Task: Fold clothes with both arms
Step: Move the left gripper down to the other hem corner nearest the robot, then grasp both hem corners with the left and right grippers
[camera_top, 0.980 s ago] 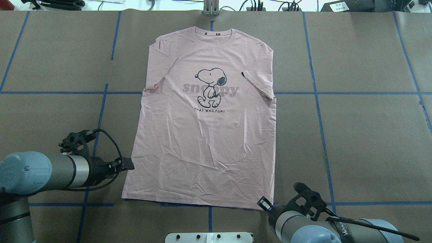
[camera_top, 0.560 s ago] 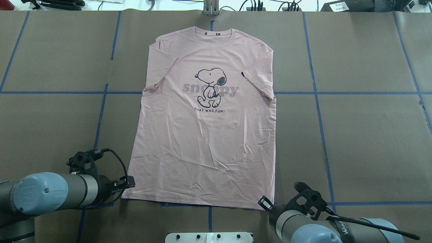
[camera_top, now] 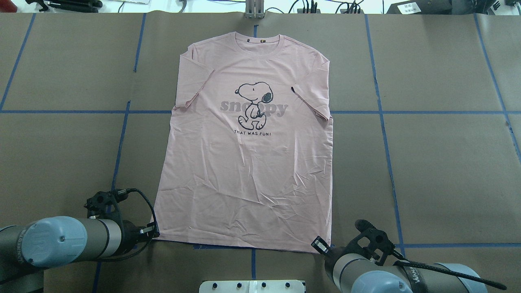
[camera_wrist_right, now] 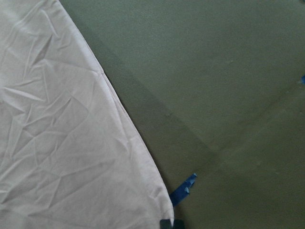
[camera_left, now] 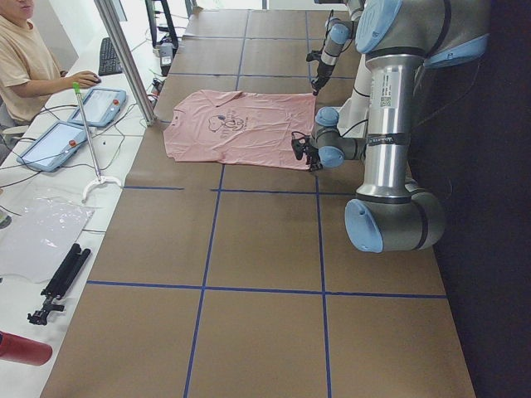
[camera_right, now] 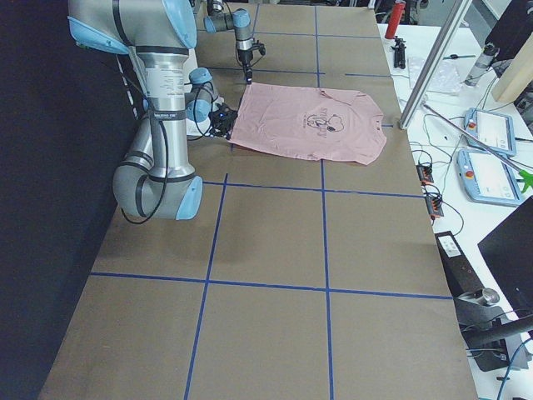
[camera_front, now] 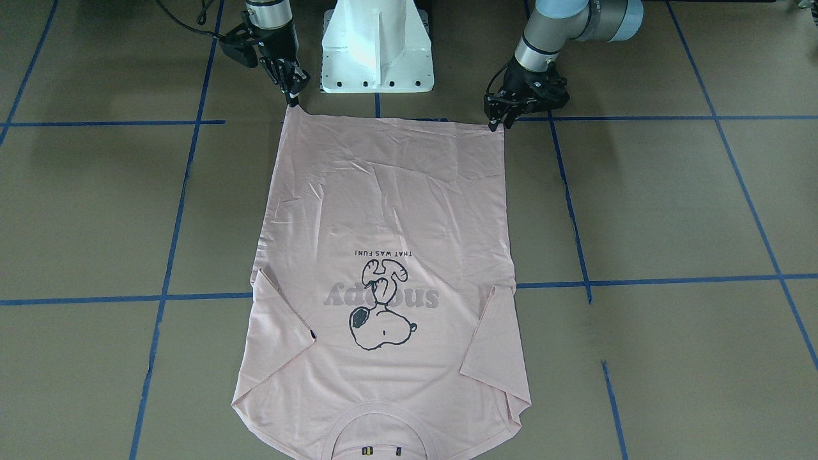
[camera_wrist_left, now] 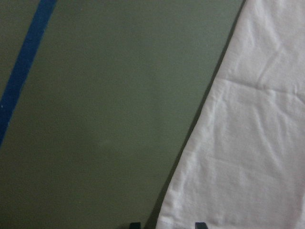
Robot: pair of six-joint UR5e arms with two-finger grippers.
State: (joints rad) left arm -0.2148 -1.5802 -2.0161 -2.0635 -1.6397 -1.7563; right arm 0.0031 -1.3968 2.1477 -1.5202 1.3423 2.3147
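Overhead exterior: pink T-shirt flat, print up, sleeves folded in, wrinkled.

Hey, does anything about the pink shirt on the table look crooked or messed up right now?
Nothing looks damaged. The T-shirt lies flat with its print up, but both sleeves are folded inward over the body and the lower half is creased.

I see the pink T-shirt lying flat on the far half of the worktop. At its robot-side edge, my left gripper sits at the near hem corner and the right gripper at the far one. A seated person is beyond the worktop's far left corner.
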